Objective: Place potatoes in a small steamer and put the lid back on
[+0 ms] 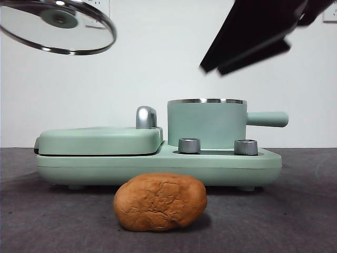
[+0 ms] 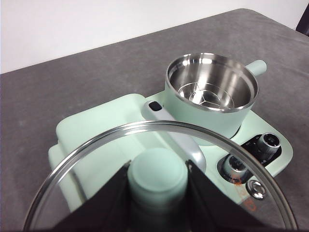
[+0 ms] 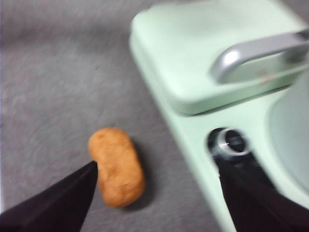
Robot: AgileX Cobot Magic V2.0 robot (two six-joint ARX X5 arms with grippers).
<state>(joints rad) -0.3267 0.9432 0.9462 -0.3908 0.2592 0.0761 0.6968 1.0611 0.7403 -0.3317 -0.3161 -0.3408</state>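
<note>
The orange-brown potato (image 1: 160,202) lies on the grey table in front of the appliance; it also shows in the right wrist view (image 3: 117,166). The mint-green steamer pot (image 1: 207,124) stands open on the appliance's right side, its steel inside empty (image 2: 211,87). My left gripper (image 2: 157,193) is shut on the knob of the glass lid (image 2: 159,145) and holds it high at the upper left of the front view (image 1: 58,26). My right gripper (image 3: 157,174) (image 1: 247,42) is open, high above the pot.
The mint-green hinged grill plate (image 1: 100,139) with a steel handle (image 1: 146,117) fills the appliance's left half. Two steel dials (image 1: 189,145) (image 1: 246,147) sit on the base in front of the pot. The pot's side handle (image 1: 267,119) points right.
</note>
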